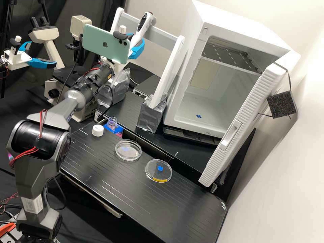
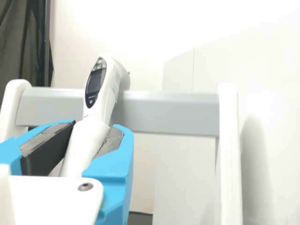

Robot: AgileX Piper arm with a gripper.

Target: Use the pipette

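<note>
My gripper (image 1: 135, 41) is at the rack behind the phone. Its blue fingers close on both sides of the white pipette (image 1: 145, 24), below its head. In the wrist view the gripper (image 2: 96, 126) has its grey pads against the pipette (image 2: 107, 79), which tilts slightly and shows its dark display. The pipette's upper part is at the grey crossbar (image 2: 173, 112) of the rack; its lower end is hidden. On the bench are an open bottle of pink liquid (image 1: 112, 123), a white cap (image 1: 98, 130) and two clear dishes, one left (image 1: 128, 150), one right (image 1: 158, 171).
Behind the bench, an open white incubator (image 1: 202, 108) stands right of the rack, its door (image 1: 243, 118) swung forward. Foil wraps the rack's feet (image 1: 151, 114). A microscope (image 1: 50, 44) and a second arm (image 1: 20, 60) are at the left.
</note>
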